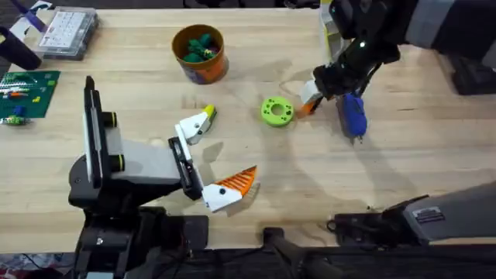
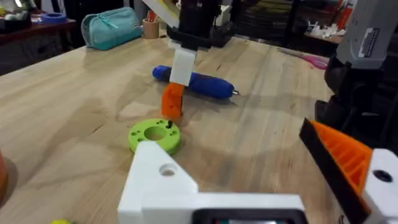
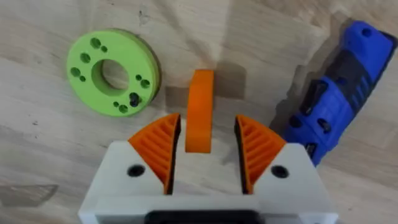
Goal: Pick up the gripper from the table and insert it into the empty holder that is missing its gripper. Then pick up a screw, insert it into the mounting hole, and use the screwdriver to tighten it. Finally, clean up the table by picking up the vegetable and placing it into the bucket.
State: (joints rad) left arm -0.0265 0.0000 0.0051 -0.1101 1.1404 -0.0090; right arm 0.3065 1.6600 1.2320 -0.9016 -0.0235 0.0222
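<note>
Pale wooden tabletop [image 1: 256,167], grain running across, lit evenly with soft shadows. At ten o'clock, a clear plastic parts box [image 1: 68,32]; at nine, a green circuit board [image 1: 27,91]. At the far edge, a teal zipped pouch [image 2: 112,28], a small cup [image 2: 150,28]; beyond it, dim cluttered benches and dark shelving.

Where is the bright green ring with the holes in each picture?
Overhead: the green ring lies flat on the table, mid-right, between the orange bucket and the blue screwdriver.
Left wrist: the ring lies in the middle, nearer than the screwdriver.
Right wrist: the ring is at upper left, the screwdriver at right.
Shared landmark: the orange piece between ring and screwdriver.
</note>
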